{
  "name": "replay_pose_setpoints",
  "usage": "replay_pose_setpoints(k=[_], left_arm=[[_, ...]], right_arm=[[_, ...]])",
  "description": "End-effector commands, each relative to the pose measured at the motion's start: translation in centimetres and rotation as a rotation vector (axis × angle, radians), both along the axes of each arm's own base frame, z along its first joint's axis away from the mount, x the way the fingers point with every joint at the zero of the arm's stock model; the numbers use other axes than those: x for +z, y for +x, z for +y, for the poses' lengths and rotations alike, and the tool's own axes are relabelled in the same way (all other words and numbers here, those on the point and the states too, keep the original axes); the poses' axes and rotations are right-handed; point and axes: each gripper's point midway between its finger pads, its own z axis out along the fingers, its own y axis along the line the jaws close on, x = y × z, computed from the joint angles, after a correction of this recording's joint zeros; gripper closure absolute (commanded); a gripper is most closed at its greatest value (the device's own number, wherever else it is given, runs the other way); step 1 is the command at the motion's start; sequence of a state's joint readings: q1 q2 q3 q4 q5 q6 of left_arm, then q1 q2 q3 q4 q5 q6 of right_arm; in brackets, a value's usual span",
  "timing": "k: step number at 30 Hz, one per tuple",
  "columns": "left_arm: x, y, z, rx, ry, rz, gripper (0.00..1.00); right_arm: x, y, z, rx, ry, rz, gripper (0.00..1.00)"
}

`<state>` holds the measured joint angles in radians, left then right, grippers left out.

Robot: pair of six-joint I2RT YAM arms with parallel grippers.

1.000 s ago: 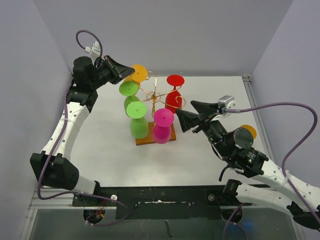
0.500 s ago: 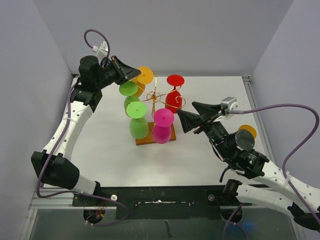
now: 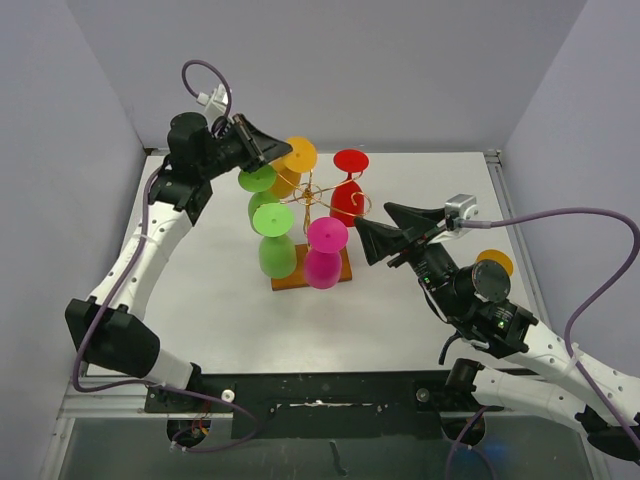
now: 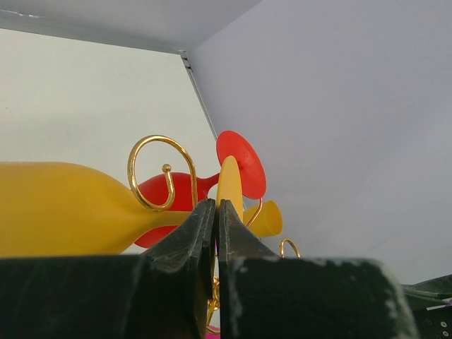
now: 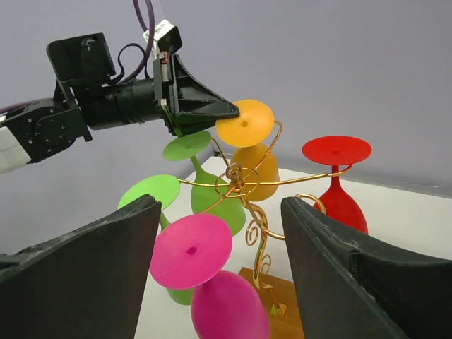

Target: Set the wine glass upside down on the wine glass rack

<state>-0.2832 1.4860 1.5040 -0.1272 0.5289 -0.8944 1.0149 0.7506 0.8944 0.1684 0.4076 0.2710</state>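
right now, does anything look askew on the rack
Yes: the orange glass on the rack is tilted. The left gripper pinches the edge of its slanted foot, while the red glass hangs with its foot level.

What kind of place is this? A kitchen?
Probably not a kitchen, more a robot test booth: plain grey walls close around a white table, with two robot arms bolted at its near edge.

The yellow-orange plastic wine glass [image 4: 63, 208] gets cut off at the left wrist view's left edge, stem partly hidden behind the pinched-shut black left gripper [image 4: 217, 212].
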Motion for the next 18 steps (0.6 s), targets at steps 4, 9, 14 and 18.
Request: replay_pose_setpoints(k=[4,9,14,18], left_arm=[[3.3,0.6,-1.3,-0.029,-0.016,-0.12,1.0],[4.2,1.4,-1.3,-0.012,-0.019,-0.15,1.0],[4.5,2.5,-1.4,0.002,-0.02,-0.152,1.0],[4.8,3.1,-1.5,0.01,-0.025,-0.152,1.0]], right_arm=[[1.8,-0.3,-0.7,-0.005,0.073,-0.033,0.3],[1.9,-0.2,-0.7,-0.006,0.072,-0.035,0.3],[2.1,-0.5,-0.7,0.009,0.081,-0.022,0.3],[3.0,-1.4,-1.3,0.034,0.124,-0.039,0.3]])
